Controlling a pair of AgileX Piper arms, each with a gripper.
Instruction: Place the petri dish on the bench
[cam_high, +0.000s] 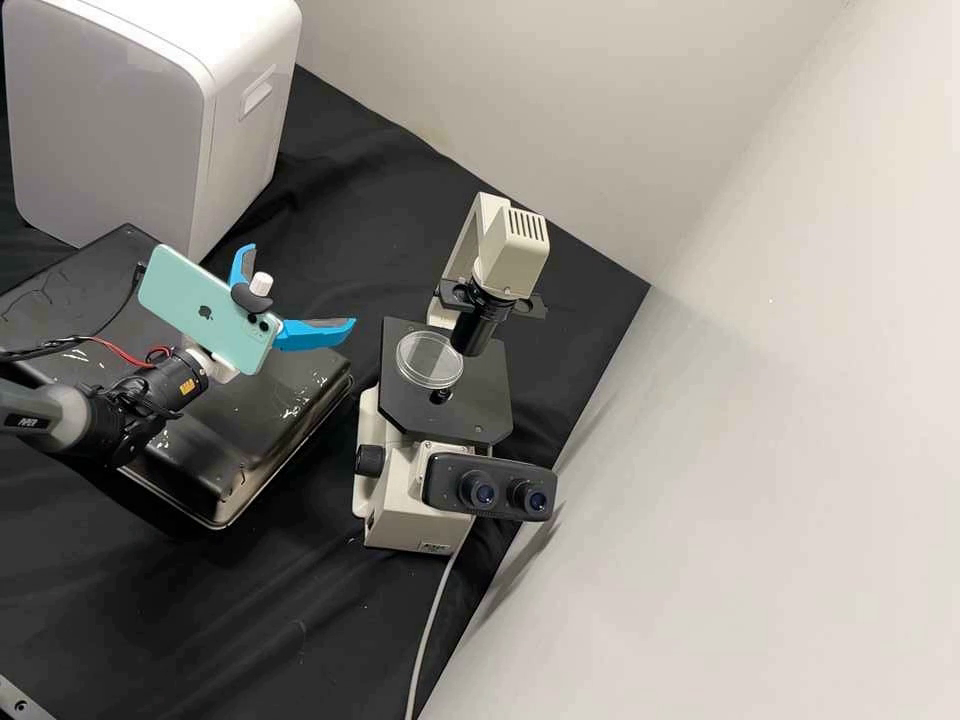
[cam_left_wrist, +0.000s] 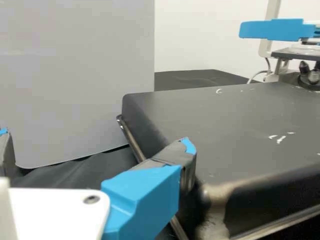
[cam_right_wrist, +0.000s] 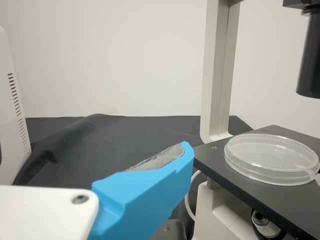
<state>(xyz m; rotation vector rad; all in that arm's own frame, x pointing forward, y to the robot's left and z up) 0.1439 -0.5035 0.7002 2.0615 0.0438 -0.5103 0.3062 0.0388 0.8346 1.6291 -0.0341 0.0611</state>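
Clear plastic petri dish (cam_right_wrist: 271, 157) is sitting on the microscope stage (cam_high: 487, 392), just ahead of your right claw (cam_high: 300, 285), which is hanging spread and empty.

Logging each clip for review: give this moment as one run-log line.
petri dish: on microscope stage, ungrasped | right gripper: open, beside stage | left gripper: open, by black case

Lab, by its microscope (cam_high: 470, 400)
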